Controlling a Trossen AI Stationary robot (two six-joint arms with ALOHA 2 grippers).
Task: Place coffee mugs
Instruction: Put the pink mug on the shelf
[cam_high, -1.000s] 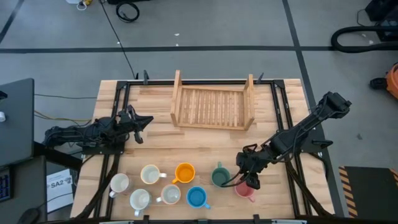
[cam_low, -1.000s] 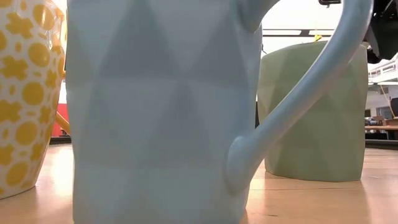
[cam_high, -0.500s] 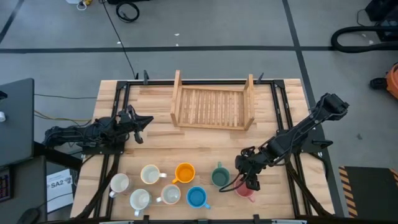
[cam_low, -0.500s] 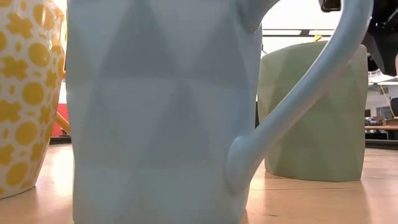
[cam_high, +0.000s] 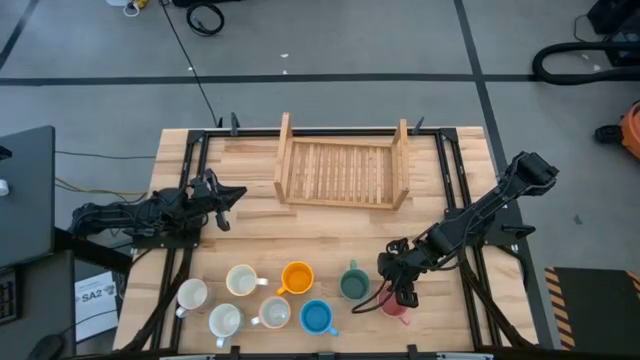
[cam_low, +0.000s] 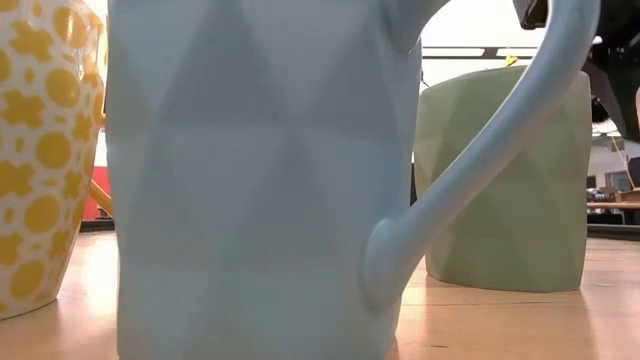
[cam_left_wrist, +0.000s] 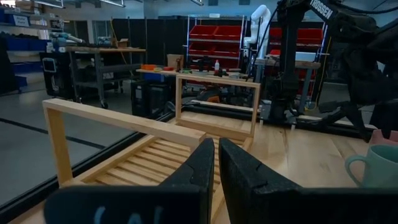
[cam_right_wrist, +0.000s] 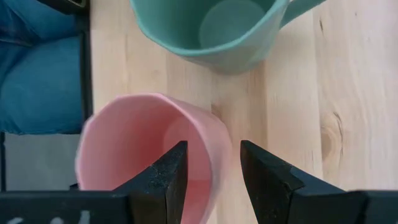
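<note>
Several coffee mugs stand upright on their bases near the table's front edge: white ones (cam_high: 241, 280), an orange one (cam_high: 297, 278), a blue one (cam_high: 316, 318), a dark teal one (cam_high: 353, 284) and a pink one (cam_high: 399, 310). My right gripper (cam_high: 400, 296) hangs over the pink mug (cam_right_wrist: 143, 143), pointing steeply down and open. One finger stands inside the mug's wall and one outside it, on the side toward the table's middle. My left gripper (cam_high: 228, 195) waits shut at the table's left, pointing level toward the rack (cam_left_wrist: 155, 134).
A wooden slatted rack (cam_high: 343, 172) stands at the table's far middle. The low view is filled by a pale blue mug (cam_low: 260, 170), a green mug (cam_low: 505, 180) and a yellow-dotted mug (cam_low: 35, 150). A person's blue trouser leg (cam_right_wrist: 37, 68) shows beyond the table's edge.
My right gripper has sunk a little toward the pink mug and rolled slightly, its fingers staying open. The mugs have stayed where they were.
</note>
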